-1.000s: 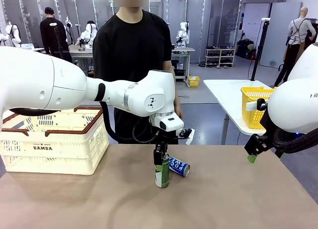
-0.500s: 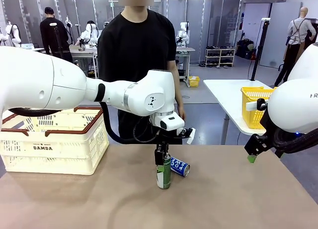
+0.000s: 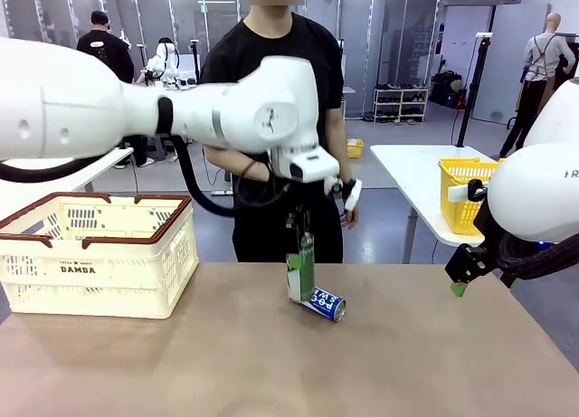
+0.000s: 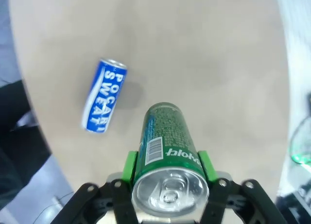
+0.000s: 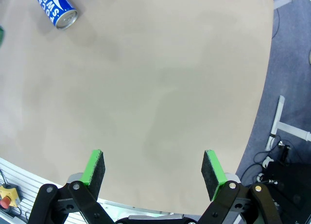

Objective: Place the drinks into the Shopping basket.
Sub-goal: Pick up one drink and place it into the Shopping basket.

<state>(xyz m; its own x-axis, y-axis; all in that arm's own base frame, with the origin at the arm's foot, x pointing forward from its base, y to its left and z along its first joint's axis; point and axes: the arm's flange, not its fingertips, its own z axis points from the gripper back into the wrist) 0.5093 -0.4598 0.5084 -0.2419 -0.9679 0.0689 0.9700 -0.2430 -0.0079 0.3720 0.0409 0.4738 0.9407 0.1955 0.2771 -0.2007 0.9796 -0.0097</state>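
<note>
Front view: L end effector [image 3: 302, 236] pinches green can [image 3: 300, 272] above table [image 3: 181, 363], pointing down.

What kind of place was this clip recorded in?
Probably a robotics lab, not a shop: the left pincer grips a green metal drink can above a plain tan table, a cream slotted plastic shopping basket stands on it, and a white worktable with a yellow mesh basket stands behind.

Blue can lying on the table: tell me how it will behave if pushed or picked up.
The blue can lies on its side on the flat table, so a sideways push would probably roll it. Its smooth round metal wall looks stiff yet possibly slippery in a grip. Full or empty, hence its weight, cannot be told.
</note>
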